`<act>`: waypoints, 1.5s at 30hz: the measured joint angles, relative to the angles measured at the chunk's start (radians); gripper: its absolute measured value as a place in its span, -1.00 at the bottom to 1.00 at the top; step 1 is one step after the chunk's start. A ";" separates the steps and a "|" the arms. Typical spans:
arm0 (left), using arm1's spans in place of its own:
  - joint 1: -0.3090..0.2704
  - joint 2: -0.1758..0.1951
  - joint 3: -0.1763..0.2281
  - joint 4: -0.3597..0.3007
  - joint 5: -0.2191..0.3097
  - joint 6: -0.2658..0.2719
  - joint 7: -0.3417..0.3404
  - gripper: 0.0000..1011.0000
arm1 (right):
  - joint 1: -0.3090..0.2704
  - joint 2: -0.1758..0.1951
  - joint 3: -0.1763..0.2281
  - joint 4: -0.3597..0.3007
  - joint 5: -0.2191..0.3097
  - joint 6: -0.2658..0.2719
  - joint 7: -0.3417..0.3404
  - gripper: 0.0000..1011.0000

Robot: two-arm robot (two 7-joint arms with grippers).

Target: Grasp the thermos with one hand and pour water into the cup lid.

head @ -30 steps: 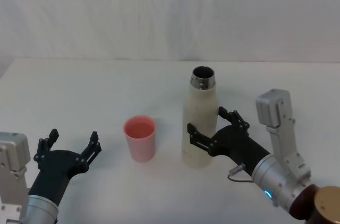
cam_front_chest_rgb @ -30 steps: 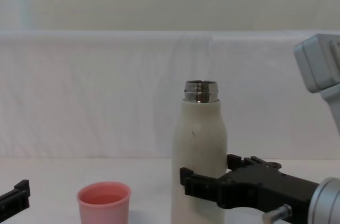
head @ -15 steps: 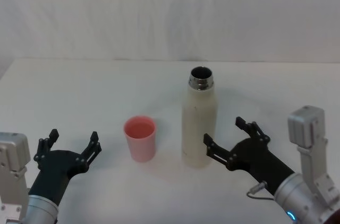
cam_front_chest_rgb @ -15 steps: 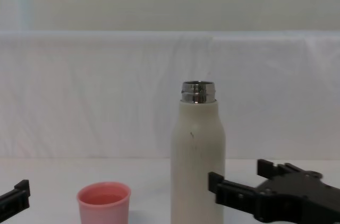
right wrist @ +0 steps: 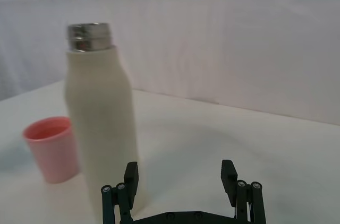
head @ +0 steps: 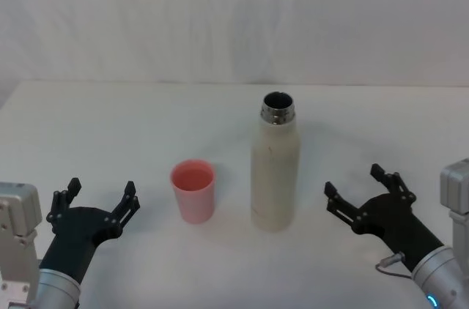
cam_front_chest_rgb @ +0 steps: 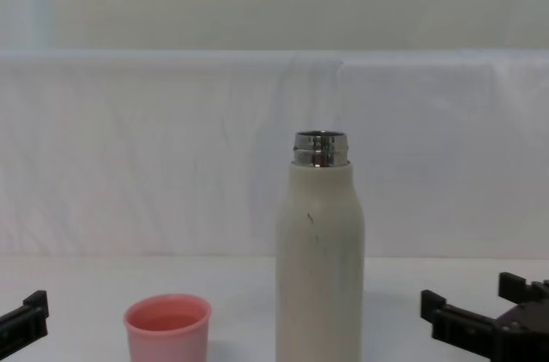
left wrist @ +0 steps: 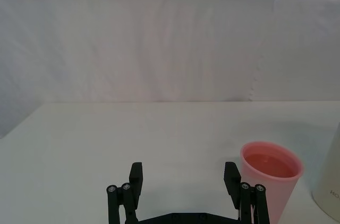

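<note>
The cream-white thermos stands upright at the table's middle, its steel neck open; it also shows in the chest view and right wrist view. The pink cup lid stands just left of it, upright, seen too in the left wrist view and chest view. My right gripper is open, a short way right of the thermos and apart from it, with nothing between its fingers. My left gripper is open at the near left, left of the cup lid.
The white table runs back to a white cloth backdrop. Bare tabletop lies between each gripper and the two objects, and behind them.
My right gripper has let go of the thermos and drawn back to the right and toward me. The thermos stays upright. The left arm has not moved.
</note>
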 joint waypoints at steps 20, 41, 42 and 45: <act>0.000 0.000 0.000 0.000 0.000 0.000 0.000 0.98 | 0.036 -0.030 0.016 0.096 -0.002 -0.019 0.013 0.98; 0.000 0.000 0.000 0.000 0.000 0.000 0.000 0.98 | 0.034 -0.028 0.017 0.091 -0.002 -0.019 0.013 0.98; 0.000 0.000 0.000 0.000 0.000 0.000 0.000 0.98 | 0.034 -0.028 0.017 0.091 -0.002 -0.019 0.013 0.98; 0.000 0.000 0.000 0.000 0.000 0.000 0.000 0.98 | 0.034 -0.028 0.017 0.091 -0.002 -0.019 0.013 0.98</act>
